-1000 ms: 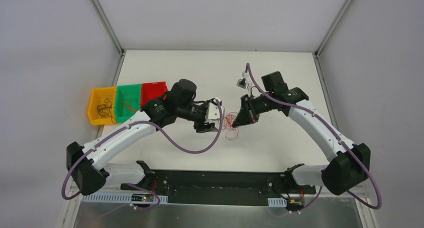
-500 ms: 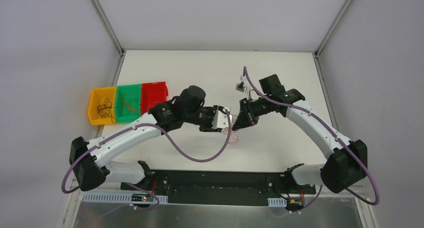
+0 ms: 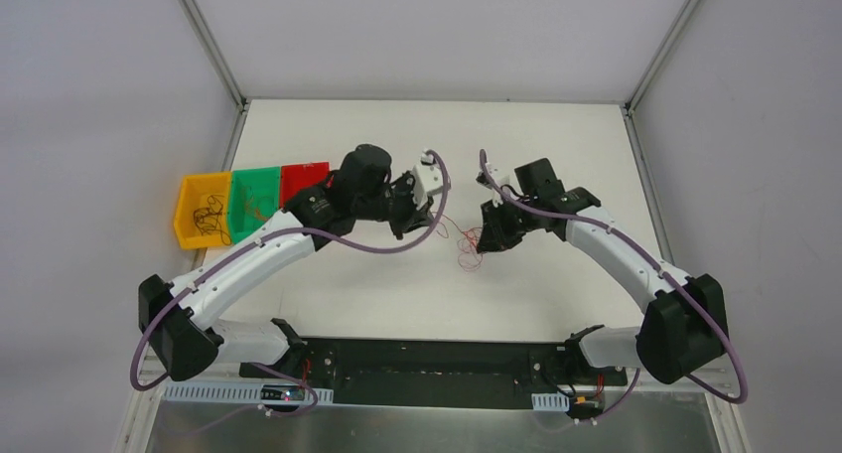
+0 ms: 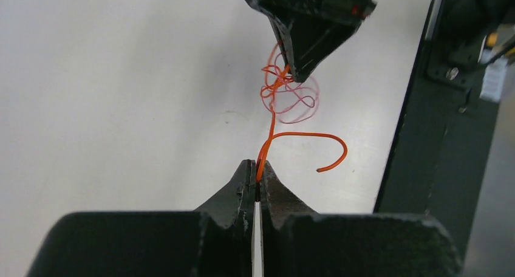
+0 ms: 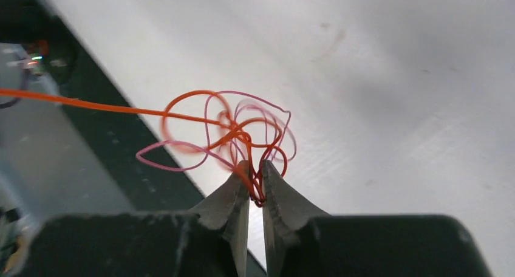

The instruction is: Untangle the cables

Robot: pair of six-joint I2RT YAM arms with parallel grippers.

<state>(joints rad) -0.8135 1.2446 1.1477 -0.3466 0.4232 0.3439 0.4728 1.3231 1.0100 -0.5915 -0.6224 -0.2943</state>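
jaws on both sides closed, pinching the cables (image 5: pixel 237 134).

A robotics lab: white table (image 3: pixel 556 145) boxed by plain panels (image 3: pixel 427 26), coloured sorting bins (image 3: pixel 256 203).

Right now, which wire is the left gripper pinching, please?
The bright orange wire, stretched into the left gripper; the thin pink loops sit in the clump at the right gripper.

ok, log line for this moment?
left gripper: shut on orange cable | right gripper: shut on cable clump | cable stretched between them
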